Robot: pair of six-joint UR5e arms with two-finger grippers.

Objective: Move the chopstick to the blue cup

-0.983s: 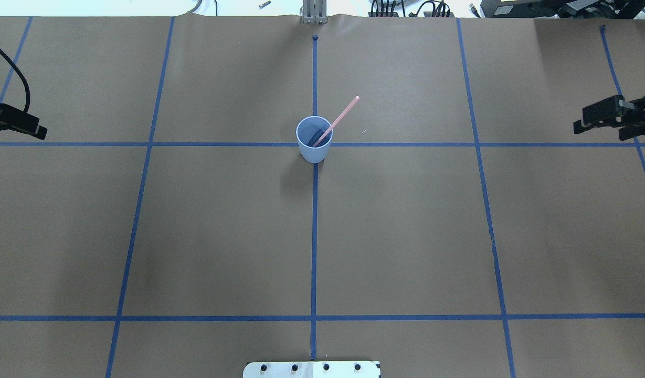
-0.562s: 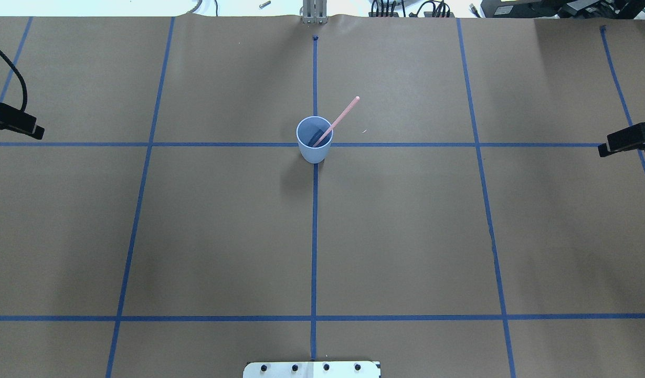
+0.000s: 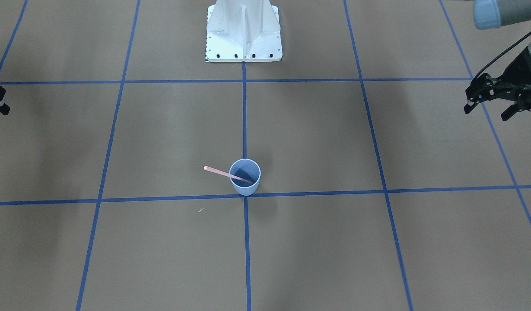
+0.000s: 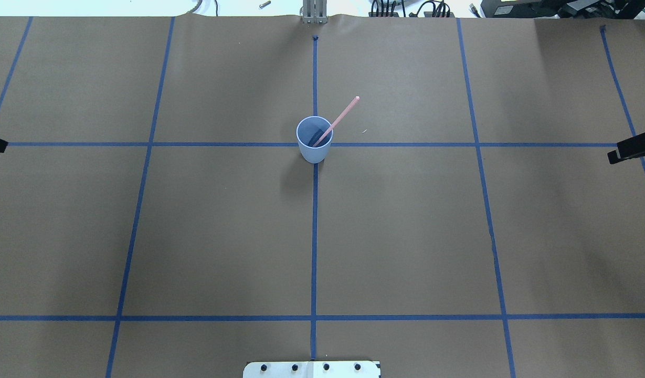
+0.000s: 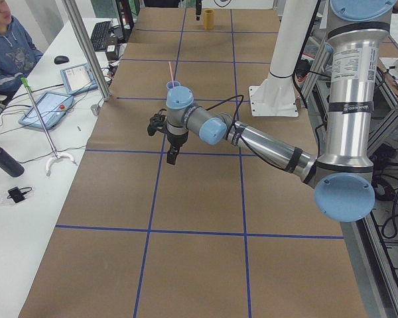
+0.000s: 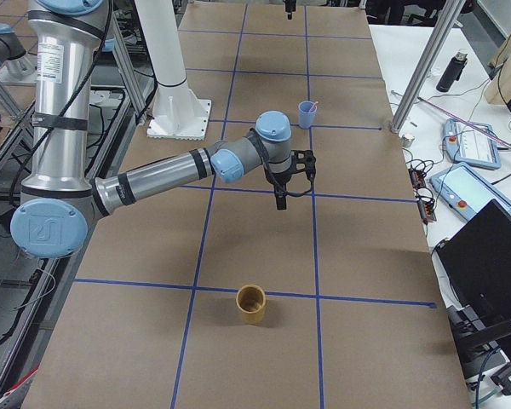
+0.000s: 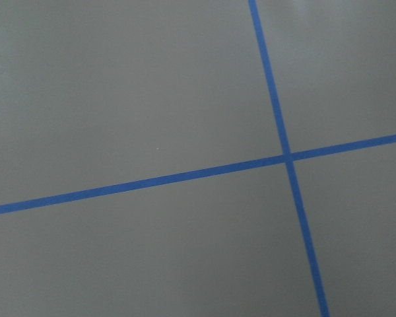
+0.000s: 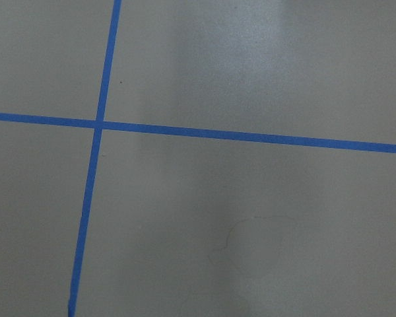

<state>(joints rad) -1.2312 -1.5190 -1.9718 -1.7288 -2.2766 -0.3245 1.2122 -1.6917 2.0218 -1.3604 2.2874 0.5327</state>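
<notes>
Front-facing view: the chopstick (image 3: 217, 171) leans inside the blue cup (image 3: 246, 189), mid-bench (image 3: 317, 138). The left claw (image 3: 488, 111) is released, empty and well apart.
Overhead: the right claw (image 4: 629, 148) is at the edge; it is open.
The transfer looks complete.

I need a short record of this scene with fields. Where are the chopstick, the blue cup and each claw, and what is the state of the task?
chopstick: thin pale pink chopstick, lower end inside the cup, leaning on the rim, upper end sticking out
cup: small pale blue plastic cup, upright, at a crossing of blue tape lines
left claw: left claw open, empty, far from the cup
right claw: right claw at the opposite table edge, partly out of frame; open
other: tan cup, standing alone
task state: chopstick is in the cup
</notes>
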